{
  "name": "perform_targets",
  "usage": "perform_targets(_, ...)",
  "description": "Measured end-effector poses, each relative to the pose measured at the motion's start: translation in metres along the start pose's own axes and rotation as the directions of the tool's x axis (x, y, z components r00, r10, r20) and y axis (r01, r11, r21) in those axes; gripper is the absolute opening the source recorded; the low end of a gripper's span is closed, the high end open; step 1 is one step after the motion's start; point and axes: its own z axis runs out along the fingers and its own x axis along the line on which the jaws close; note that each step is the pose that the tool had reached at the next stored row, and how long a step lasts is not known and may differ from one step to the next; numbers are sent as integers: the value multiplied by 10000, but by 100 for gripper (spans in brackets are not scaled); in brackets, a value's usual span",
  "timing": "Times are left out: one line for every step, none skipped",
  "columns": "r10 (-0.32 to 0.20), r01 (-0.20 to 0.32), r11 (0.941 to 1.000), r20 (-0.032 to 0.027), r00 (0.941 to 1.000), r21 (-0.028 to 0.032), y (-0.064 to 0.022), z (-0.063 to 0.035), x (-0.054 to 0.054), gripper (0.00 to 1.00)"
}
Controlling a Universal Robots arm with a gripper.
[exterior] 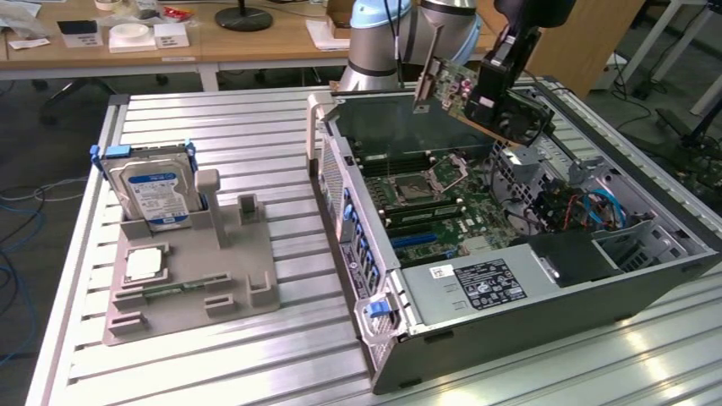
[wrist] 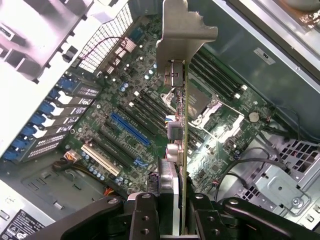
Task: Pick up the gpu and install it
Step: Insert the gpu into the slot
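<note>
Above the open computer case, our jaws, partly closed, grip the gpu, tilted over the motherboard; we should level it and square it with the blue slot.

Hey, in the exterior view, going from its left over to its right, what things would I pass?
hard drive with the blue label → computer case's rear panel → gpu, held up over the open case → blue cables inside the case.
</note>
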Motion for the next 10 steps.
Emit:
perform_targets(-64, 64, 10000, 0, 10000, 1, 0, 0, 0, 28)
perform_targets(-132, 132, 9999, -1, 9999, 1, 0, 0, 0, 28)
perform_targets(-194, 194, 9998, -2, 9998, 1, 0, 0, 0, 28)
perform_targets(-256, 256, 9997, -2, 9997, 1, 0, 0, 0, 28)
perform_targets(-321, 321, 9995, -2, 9995, 1, 0, 0, 0, 28)
perform_targets(-384, 384, 9993, -3, 9993, 2, 0, 0, 0, 28)
perform_targets(-447, 447, 9990, -3, 9990, 2, -1, 0, 0, 28)
perform_targets(-513, 513, 9987, -4, 9987, 2, -1, 0, 1, 28)
perform_targets(-575, 575, 9983, -5, 9983, 3, -1, 0, 1, 28)
perform_targets(-637, 637, 9980, -5, 9980, 3, -1, 0, 1, 28)
